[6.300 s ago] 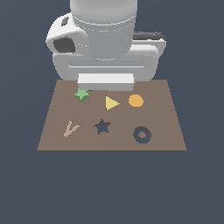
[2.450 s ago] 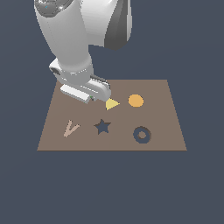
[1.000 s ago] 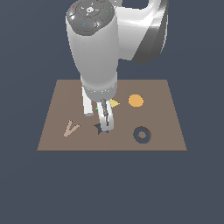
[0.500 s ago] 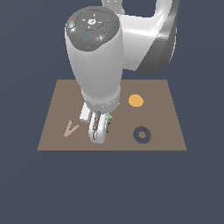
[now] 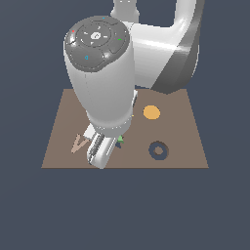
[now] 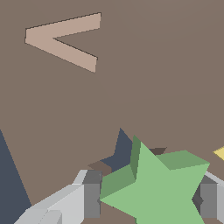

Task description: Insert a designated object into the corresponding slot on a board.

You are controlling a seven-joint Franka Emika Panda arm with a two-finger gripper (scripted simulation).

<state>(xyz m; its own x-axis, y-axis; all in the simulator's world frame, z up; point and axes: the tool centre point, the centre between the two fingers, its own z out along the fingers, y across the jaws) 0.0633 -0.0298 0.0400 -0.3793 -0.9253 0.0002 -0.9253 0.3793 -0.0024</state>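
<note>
My gripper (image 6: 146,199) is shut on the green star (image 6: 153,186), which sits between the two grey fingers (image 6: 89,194) in the wrist view. Just beyond the star a point of the dark navy star-shaped slot (image 6: 123,153) shows in the brown board (image 6: 144,74); the star hangs right over it. In the exterior view the arm hides most of this: only a speck of the green star (image 5: 119,139) shows beside the gripper (image 5: 103,150) near the board's (image 5: 185,141) front edge. The slot is mostly hidden there.
An orange disc (image 5: 151,112) and a dark ring-shaped hole (image 5: 157,150) lie toward the exterior view's right. A pale V-shaped piece (image 5: 78,143) lies toward its left and also shows in the wrist view (image 6: 63,40). A yellow corner (image 6: 220,152) shows too.
The arm picked the green star up from the board's back left, carried it forward over the navy star slot, and has sunk lower there over the last second.
</note>
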